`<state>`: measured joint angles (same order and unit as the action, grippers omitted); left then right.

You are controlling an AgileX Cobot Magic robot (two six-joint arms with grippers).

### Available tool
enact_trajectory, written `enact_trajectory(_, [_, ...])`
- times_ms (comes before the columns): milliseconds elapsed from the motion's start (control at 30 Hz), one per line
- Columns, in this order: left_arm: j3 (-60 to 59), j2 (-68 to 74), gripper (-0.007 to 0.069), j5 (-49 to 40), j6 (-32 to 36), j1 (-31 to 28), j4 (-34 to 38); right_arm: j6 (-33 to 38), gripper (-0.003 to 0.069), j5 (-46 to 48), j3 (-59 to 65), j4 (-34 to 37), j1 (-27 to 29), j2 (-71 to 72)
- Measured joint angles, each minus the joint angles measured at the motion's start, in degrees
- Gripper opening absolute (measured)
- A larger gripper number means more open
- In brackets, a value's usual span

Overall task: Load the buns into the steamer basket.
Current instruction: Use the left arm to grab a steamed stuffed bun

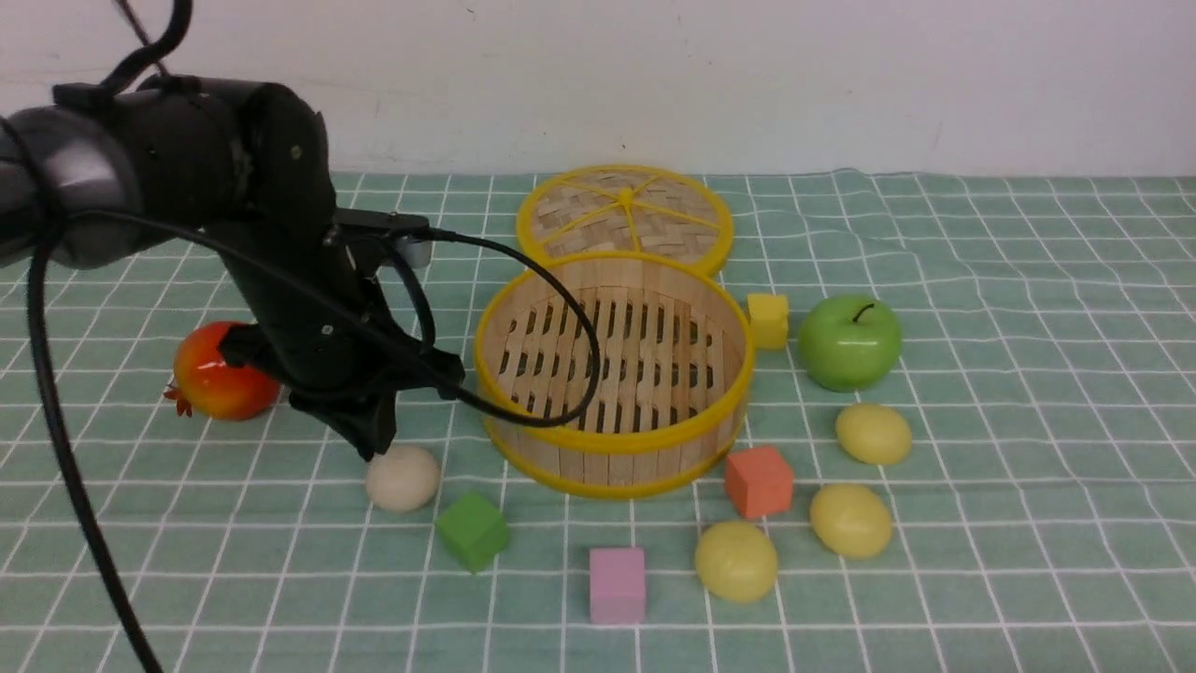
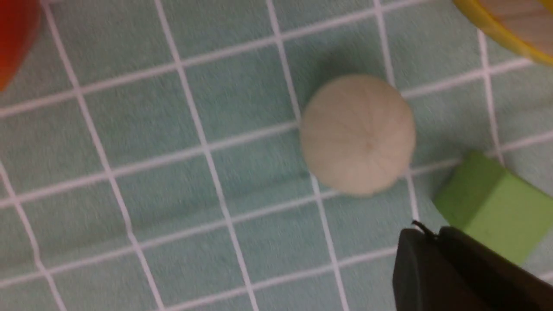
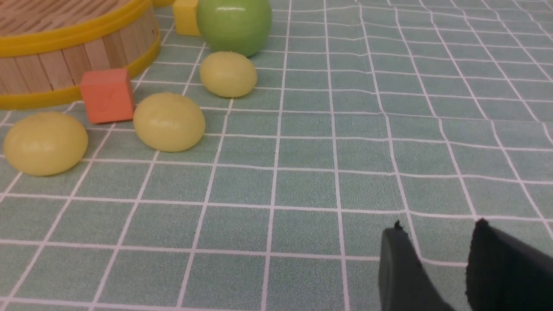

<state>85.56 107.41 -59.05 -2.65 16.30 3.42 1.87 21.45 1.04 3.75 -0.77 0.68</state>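
At the left of the front view, your left gripper hangs just above and beside the off-white bun. That bun lies on the cloth at lower centre-left, outside the steamer basket. In the left wrist view the fingers show close together at lower right with nothing between them. Whether they are closed or just parting, you cannot tell.

If you descend with them that narrow, they will likely strike the bun's top and roll it, perhaps into the green cube just beside it. The bun also sits off the fingers' line, so closing from here may pinch only one edge and squirt it out. Watch the cable looping in front of the basket, since it could snag on the carry.

Further right, the three pale yellow buns lie on the cloth at lower right, near the orange cube. Your right gripper stands parted and empty, well apart from them.
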Motion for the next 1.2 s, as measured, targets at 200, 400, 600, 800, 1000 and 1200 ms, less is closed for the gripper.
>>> enact_trajectory(200, [1.4, 4.1, 0.0218, 0.0, 0.2, 0.0, 0.1, 0.0, 0.024, 0.0, 0.0, 0.0, 0.0, 0.0])
enact_trajectory(400, [1.4, 5.9, 0.0265, 3.2, 0.2, 0.0, -1.6, 0.0, 0.024, 0.0, 0.0, 0.0, 0.0, 0.0])
enact_trajectory(600, [1.5, 6.0, 0.0246, 4.9, 0.2, 0.0, -2.0, 0.0, 0.024, 0.0, 0.0, 0.0, 0.0, 0.0])
enact_trajectory(800, [1.5, 6.5, 0.0229, 4.9, 0.2, 0.0, -1.5, 0.0, 0.024, 0.0, 0.0, 0.0, 0.0, 0.0])
enact_trajectory(1000, [1.5, 8.1, 0.0239, 4.6, 0.2, 0.0, -1.0, 0.0, 0.024, 0.0, 0.0, 0.0, 0.0, 0.0])
enact_trajectory(1200, [1.6, 8.1, 0.0237, 4.3, 0.2, 0.0, -1.4, 0.0, 0.024, 0.0, 0.0, 0.0, 0.0, 0.0])
